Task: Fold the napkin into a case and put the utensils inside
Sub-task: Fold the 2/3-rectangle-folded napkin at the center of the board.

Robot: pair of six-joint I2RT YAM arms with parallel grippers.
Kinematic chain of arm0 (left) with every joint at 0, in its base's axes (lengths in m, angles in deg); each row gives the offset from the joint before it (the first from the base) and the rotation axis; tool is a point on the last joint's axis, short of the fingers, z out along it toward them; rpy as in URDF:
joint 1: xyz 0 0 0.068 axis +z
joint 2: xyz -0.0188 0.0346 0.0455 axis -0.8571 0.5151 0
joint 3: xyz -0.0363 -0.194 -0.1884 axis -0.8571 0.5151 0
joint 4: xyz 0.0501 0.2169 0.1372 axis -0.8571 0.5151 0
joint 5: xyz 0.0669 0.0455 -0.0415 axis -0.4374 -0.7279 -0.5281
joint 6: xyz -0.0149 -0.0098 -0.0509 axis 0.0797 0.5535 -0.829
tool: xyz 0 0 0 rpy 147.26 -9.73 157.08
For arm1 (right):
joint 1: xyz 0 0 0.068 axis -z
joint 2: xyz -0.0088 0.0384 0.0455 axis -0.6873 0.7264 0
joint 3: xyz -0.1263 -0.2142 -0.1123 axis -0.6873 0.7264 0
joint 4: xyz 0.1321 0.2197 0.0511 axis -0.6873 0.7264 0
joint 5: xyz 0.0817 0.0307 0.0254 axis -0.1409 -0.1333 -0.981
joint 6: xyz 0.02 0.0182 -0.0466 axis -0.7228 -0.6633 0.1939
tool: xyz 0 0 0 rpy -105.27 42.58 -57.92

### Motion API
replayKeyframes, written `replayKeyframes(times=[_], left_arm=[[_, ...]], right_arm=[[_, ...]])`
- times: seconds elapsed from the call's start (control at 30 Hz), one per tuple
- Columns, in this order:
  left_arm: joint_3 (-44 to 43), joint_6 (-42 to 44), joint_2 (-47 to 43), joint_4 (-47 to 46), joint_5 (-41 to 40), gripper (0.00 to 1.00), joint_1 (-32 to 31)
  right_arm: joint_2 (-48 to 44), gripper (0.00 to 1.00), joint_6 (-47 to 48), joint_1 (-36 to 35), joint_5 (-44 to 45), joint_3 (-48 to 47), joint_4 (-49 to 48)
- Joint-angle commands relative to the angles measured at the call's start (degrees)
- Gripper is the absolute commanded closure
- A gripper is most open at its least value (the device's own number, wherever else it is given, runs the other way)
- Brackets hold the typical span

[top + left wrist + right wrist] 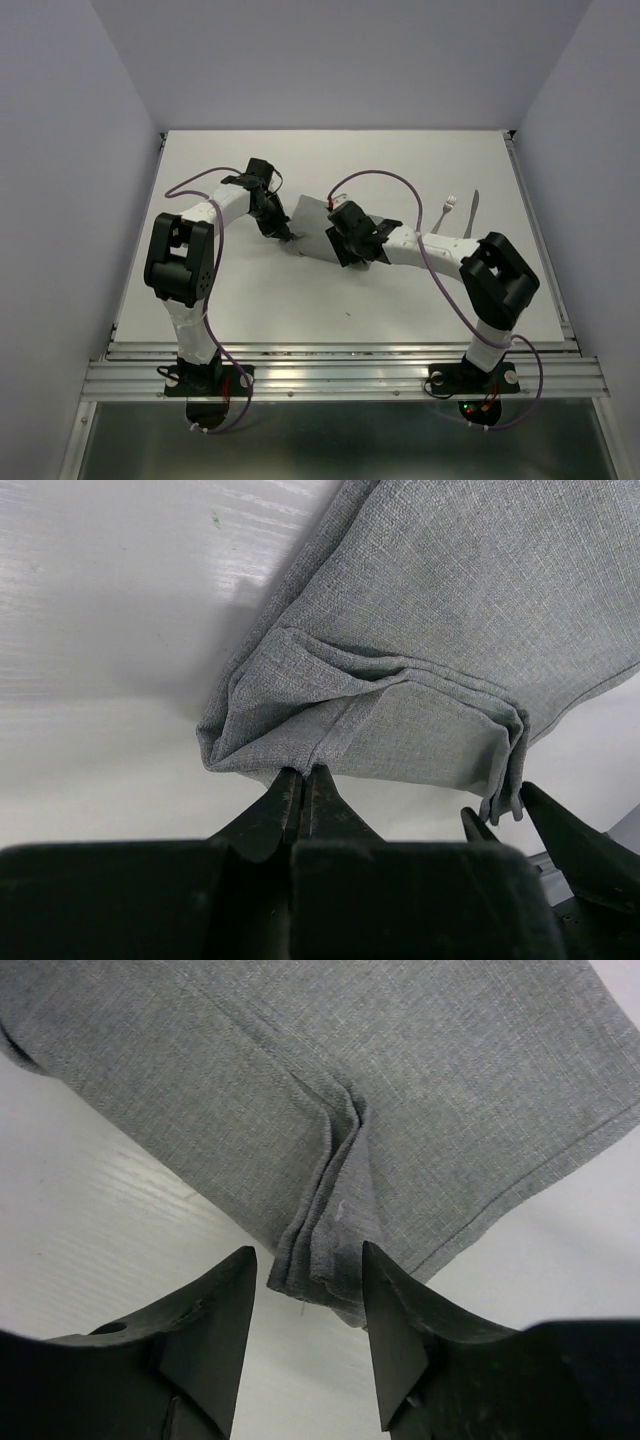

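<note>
At the left, the left gripper (302, 778) has its black fingers pressed together on the hem of the plain mid-grey cloth napkin (430, 630), pinching a corner where several layers bunch. In the overhead view that grip sits at the napkin's nine o'clock edge. The cloth lies near the middle of the white table (400, 160), partly folded and not yet the narrow pocket the task wants.

At the cloth's four o'clock, the right gripper (308, 1252) stands with its jaws apart, straddling a raised pleat of stacked layers. Neither finger appears to press on the pleat, so we judge it holds nothing.

Farther right, toward the napkin's two o'clock and well apart from it, the small silver metal fork (450, 203) and the slim silver metal knife (475, 205) lie side by side on the table.

We see two risks. If the right jaws close off-centre, they may catch only the top layers and the pleat would slide apart. And if either arm pulls while the left pinch holds, the thin cloth could drag or unfold — spoiling the crease.
</note>
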Motion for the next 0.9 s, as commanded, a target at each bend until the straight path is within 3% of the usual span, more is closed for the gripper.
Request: replayKeyframes(times=[0.0, 0.1, 0.2, 0.47, 0.87], left_arm=[[-1.91, 0.90, -0.50, 1.05, -0.14, 1.00, -0.21], [-1.82, 0.90, -0.41, 0.87, 0.13, 1.00, -0.21], [-1.82, 0.90, -0.32, 0.96, 0.13, 1.00, -0.21], [-2.70, 0.81, -0.41, 1.31, 0.13, 1.00, -0.21], [-6.30, 0.99, 0.20, 3.33, -0.05, 1.00, -0.83]], right_arm=[[-0.90, 0.50, -1.06, 0.16, 4.50, -1.34, -1.84], [0.15, 0.49, -1.33, 0.16, 5.82, -1.34, -1.92], [0.24, 0.55, -1.85, 0.16, 6.18, -0.99, -2.01], [-1.60, 0.99, -3.87, 0.86, 6.10, 0.33, -3.15], [-6.96, 0.99, -9.85, 7.54, -6.47, 7.45, -7.37]])
